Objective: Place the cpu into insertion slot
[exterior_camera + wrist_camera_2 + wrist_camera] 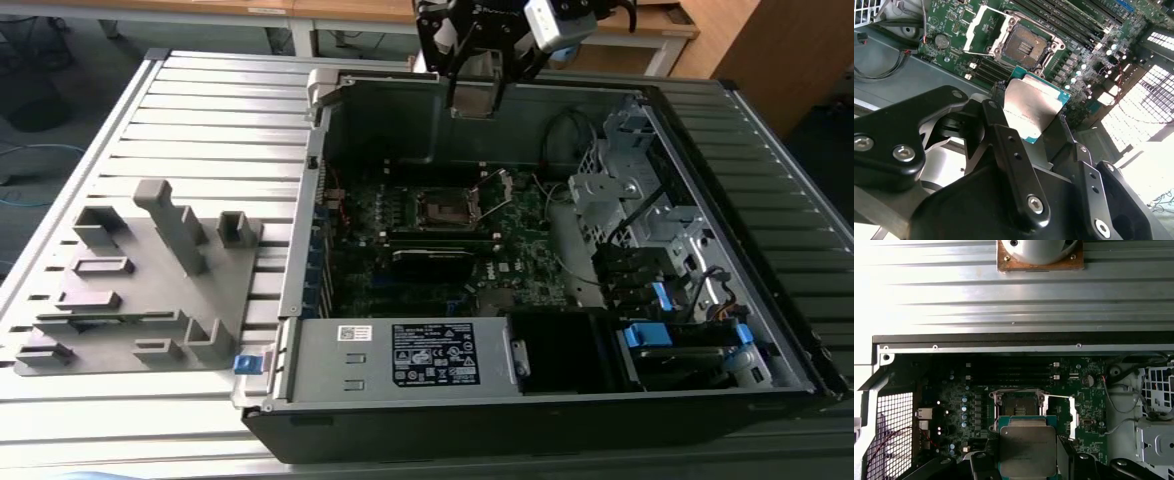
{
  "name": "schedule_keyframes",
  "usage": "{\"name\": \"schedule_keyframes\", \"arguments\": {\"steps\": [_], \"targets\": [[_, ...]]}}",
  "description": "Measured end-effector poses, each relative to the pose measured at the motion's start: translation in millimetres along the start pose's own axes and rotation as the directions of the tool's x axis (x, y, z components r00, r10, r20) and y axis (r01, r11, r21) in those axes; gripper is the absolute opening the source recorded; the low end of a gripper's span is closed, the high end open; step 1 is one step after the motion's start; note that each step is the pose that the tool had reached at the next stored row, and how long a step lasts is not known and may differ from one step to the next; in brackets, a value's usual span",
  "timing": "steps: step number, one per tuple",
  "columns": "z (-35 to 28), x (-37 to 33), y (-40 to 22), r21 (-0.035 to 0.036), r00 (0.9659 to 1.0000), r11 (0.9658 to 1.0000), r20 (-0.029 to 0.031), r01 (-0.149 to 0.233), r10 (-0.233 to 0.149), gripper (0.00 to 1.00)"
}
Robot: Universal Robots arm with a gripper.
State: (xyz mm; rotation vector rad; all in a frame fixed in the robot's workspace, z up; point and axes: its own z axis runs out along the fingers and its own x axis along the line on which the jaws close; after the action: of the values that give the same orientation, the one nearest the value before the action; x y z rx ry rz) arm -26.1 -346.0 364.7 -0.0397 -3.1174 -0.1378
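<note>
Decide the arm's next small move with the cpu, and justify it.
Probably lower the cpu toward the insertion slot, keeping them aligned: the fingers grip the cpu above the board, and the slot lies open and empty below.

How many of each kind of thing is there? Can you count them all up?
cpu: 1, held in the hand
hand: 1
insertion slot: 1, empty
power-supply box: 1
grey plastic block: 1
computer case: 1
Total: 6
</note>
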Motion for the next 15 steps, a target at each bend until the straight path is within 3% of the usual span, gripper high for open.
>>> {"name": "schedule_keyframes", "arguments": {"steps": [15], "targets": [[0.8,0.6,0.0,0.0026,1.0000,1.0000,0.0001,0.000,0.000,0.54]]}}
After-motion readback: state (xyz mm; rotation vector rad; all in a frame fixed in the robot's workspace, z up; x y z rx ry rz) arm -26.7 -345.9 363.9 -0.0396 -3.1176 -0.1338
